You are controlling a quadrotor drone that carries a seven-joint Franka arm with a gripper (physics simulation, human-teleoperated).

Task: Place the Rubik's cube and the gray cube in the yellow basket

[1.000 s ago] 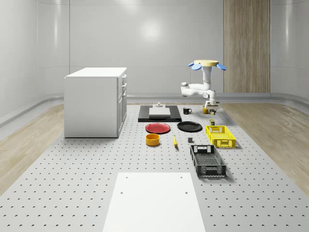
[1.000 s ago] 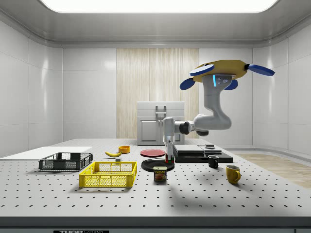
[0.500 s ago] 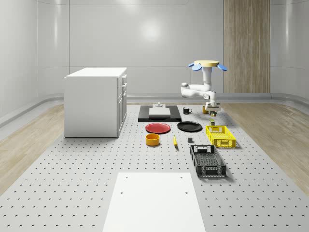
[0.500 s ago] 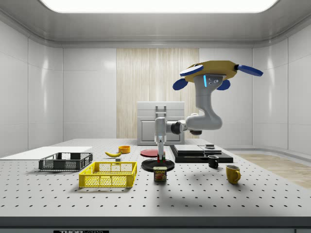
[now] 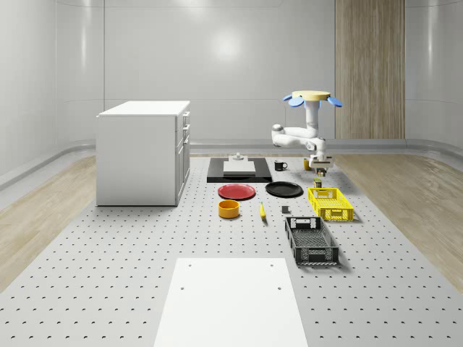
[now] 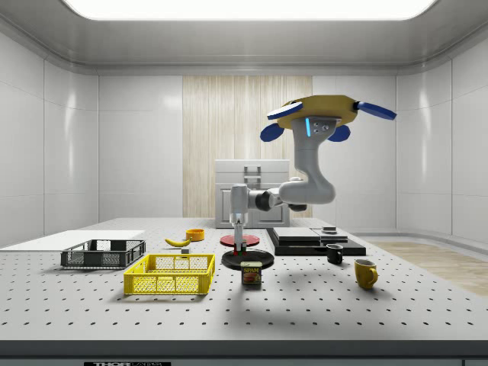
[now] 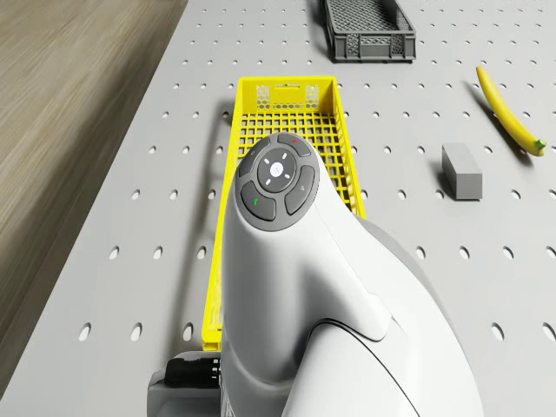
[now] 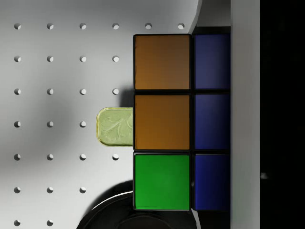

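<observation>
I'm working over a long perforated table (image 5: 108, 289) in a pale-walled room. The drone (image 6: 314, 116) hovers above its far end, over the mugs and the black plate (image 6: 248, 260), with the arm reaching down beside the yellow basket (image 6: 169, 274).

The gripper (image 6: 239, 241) hangs just above the plate and the spam can (image 6: 252, 273). In the wrist view the Rubik's cube (image 8: 162, 121) sits right between the jaws, orange and green tiles facing the camera and a blue face turned against one finger (image 8: 244, 114), so I read the jaws as clamped on it, carried clear of the table. Below the held cube I can see the top of the can and the rim of the plate, not basket mesh.

So I judge this as the carry step for the first object. The basket lies to one side of the jaws in the side view, near but not under them. In the drone view its mesh floor stretches ahead of the arm's wrist housing.

The gray cube (image 7: 461, 171) rests on the table beyond the basket's long wall, near the banana (image 7: 507, 111), untouched.

Next I would need to bring the jaws over the basket's interior, keep the cube above the rim while crossing it, then lower and release. The gray cube comes after that.
</observation>
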